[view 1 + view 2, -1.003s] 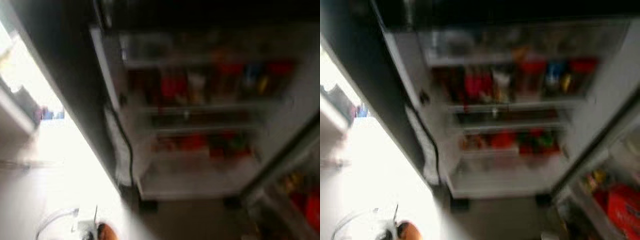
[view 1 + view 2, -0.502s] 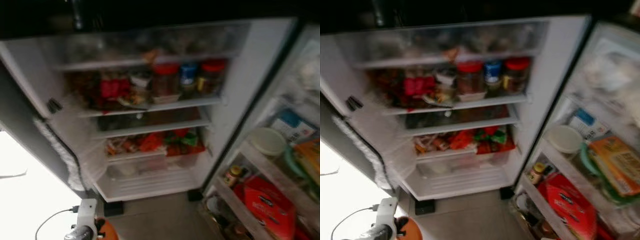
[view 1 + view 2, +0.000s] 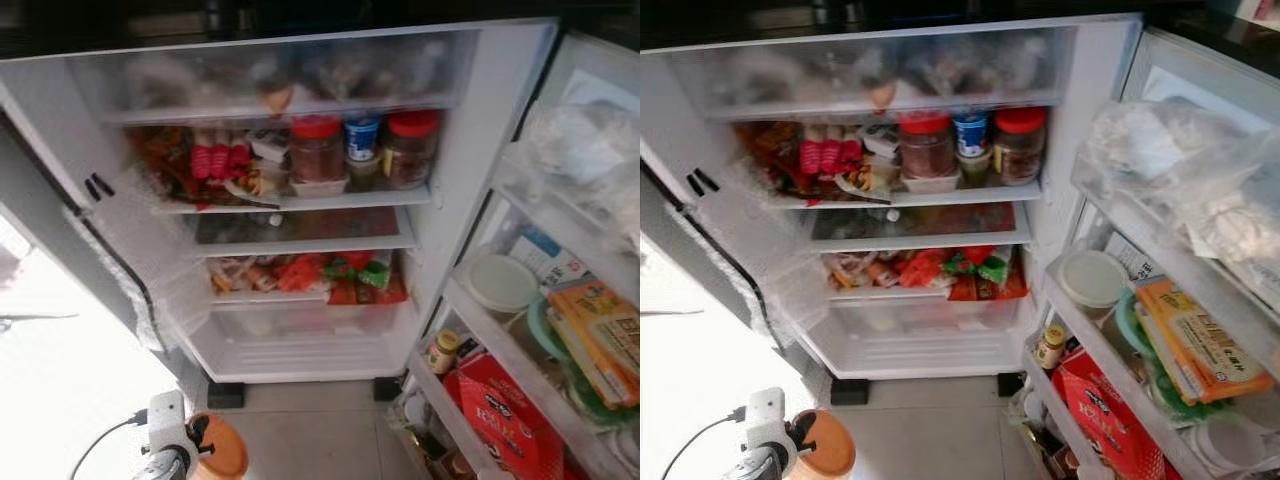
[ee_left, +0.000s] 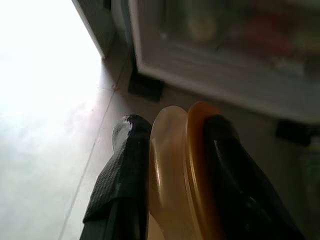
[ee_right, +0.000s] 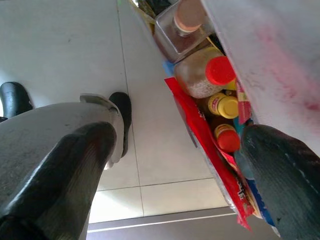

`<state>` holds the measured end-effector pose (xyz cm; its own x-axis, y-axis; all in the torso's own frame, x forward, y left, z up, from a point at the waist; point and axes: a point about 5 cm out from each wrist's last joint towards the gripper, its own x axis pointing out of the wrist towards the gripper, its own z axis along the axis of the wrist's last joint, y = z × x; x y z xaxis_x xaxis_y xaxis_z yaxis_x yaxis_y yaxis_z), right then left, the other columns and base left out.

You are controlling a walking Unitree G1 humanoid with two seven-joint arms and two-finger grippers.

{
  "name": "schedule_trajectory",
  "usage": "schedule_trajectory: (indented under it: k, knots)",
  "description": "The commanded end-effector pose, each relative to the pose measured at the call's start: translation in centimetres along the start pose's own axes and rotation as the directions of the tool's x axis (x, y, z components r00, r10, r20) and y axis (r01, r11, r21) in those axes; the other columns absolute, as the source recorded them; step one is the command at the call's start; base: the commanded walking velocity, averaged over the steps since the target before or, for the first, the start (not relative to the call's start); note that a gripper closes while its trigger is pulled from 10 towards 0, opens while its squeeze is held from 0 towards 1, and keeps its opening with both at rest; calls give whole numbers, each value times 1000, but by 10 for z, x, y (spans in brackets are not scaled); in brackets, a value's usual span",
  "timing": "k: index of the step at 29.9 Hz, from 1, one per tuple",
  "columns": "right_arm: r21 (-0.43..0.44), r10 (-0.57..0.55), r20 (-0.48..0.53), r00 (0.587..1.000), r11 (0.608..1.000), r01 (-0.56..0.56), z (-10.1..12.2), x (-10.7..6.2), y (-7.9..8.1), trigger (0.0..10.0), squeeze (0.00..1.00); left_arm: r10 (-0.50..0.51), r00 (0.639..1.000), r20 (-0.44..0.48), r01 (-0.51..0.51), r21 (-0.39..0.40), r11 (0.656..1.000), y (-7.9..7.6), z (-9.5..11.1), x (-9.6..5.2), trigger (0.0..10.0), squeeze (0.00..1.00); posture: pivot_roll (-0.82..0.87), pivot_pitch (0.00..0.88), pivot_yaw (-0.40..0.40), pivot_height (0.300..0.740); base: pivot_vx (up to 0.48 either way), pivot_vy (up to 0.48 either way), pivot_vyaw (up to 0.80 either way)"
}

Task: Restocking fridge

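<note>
**Fridge open, left claw carrying a jar**

Fridge stands open before me, door swung to my right. Top compartment is a frosted drawer with indistinct contents. The shelf below carries two red-lidded jars with a blue-lidded tub between them, and red packets to their left. A thin shelf follows, then a shelf of red and green packets. The clear bottom drawer sits beneath.

Door racks are loaded: a plastic bag on the upper rack; a round white-lidded tub and an orange box on the middle rack; a small yellow-capped bottle and a red packet lower down.

My left claw is low at my left, above the tiled floor in front of the fridge. It is closed around an amber jar with an orange lid, one black finger on each side, both touching it.

My right claw hangs beside the lowest door rack, fingers spread wide and holding nothing. Its wrist view shows capped bottles in that rack and a pair of black shoes on the tiles.
</note>
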<state>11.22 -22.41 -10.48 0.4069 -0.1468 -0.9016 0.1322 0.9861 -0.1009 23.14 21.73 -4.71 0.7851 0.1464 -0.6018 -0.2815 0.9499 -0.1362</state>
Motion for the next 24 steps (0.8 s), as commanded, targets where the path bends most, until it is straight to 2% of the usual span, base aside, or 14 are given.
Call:
schedule_trajectory:
  k: [1, 2, 5, 9, 10, 12, 13, 15, 17, 18, 20, 21, 23, 24]
  knots:
    - [-8, 21, -34, 999, 1000, -21, -10, -1, 5, 10000, 0, -47, 979, 201, 51, -19, 998, -11, 61, 12, 10000, 0, -44, 83, 65, 740, 0, 0, 0]
    - [-13, 24, -34, 999, 1000, -25, -10, -1, 5, 10000, 0, -105, 942, 319, 119, -25, 993, -24, 99, 15, 10000, 0, -48, 81, 66, 740, 0, 0, 0]
    - [-21, 30, -33, 999, 999, -31, -11, -1, 5, 10000, 0, -166, 901, 401, 222, -96, 970, -38, 122, 14, 10000, 0, -60, 77, 72, 740, 0, 0, 0]
    - [-34, 34, -33, 999, 999, -35, -11, -1, 6, 10000, 0, -237, 868, 436, 340, -175, 924, -54, 131, 12, 10000, 0, -70, 70, 76, 740, 0, 0, 0]
    - [-33, 38, -32, 999, 999, -39, -11, -1, 6, 10000, 0, -297, 842, 450, 417, -193, 888, -64, 132, 8, 10000, 0, -85, 66, 79, 740, 0, 0, 0]
    - [-43, 48, -32, 998, 998, -50, -11, -2, 6, 10000, 0, -380, 802, 461, 503, -178, 846, -76, 127, -1, 10000, 0, -83, 59, 74, 740, 0, 0, 0]
    - [-44, 50, -33, 998, 998, -51, -12, -2, 5, 10000, 0, -389, 795, 465, 514, -178, 839, -78, 126, -3, 10000, 0, -83, 59, 72, 740, 0, 0, 0]
    - [-50, 49, -35, 998, 997, -51, -12, -2, 4, 10000, 0, -404, 779, 479, 540, -185, 821, -78, 125, -10, 10000, 0, -81, 58, 68, 740, 0, 0, 0]
    - [-59, 50, -38, 998, 997, -52, -13, -2, 3, 10000, 0, -428, 760, 490, 580, -213, 786, -75, 123, -19, 10000, 0, -75, 55, 59, 740, 0, 0, 0]
    - [-67, 48, -38, 998, 997, -50, -13, -2, 2, 10000, 0, -458, 743, 488, 599, -180, 780, -67, 119, -26, 10000, 0, -65, 54, 50, 740, 0, 0, 0]
    - [-67, 48, -35, 998, 996, -50, -13, -2, 0, 10000, 0, -453, 751, 481, 589, -175, 789, -55, 113, -33, 10000, 0, -57, 56, 39, 740, 0, 0, 0]
    - [-67, 48, -35, 998, 996, -50, -13, -2, 0, 10000, 0, -453, 751, 481, 589, -175, 789, -55, 113, -33, 10000, 0, -57, 56, 39, 740, 0, 0, 0]
    - [-86, 50, -34, 998, 995, -53, -12, -2, -2, 10000, 0, -409, 784, 467, 551, -221, 805, -39, 104, -40, 10000, 0, -36, 73, 21, 740, 0, 0, 0]
    - [-94, 52, -33, 998, 994, -55, -11, -2, -3, 10000, 0, -411, 786, 462, 552, -224, 803, -37, 102, -42, 10000, 0, -32, 76, 18, 740, 0, 0, 0]
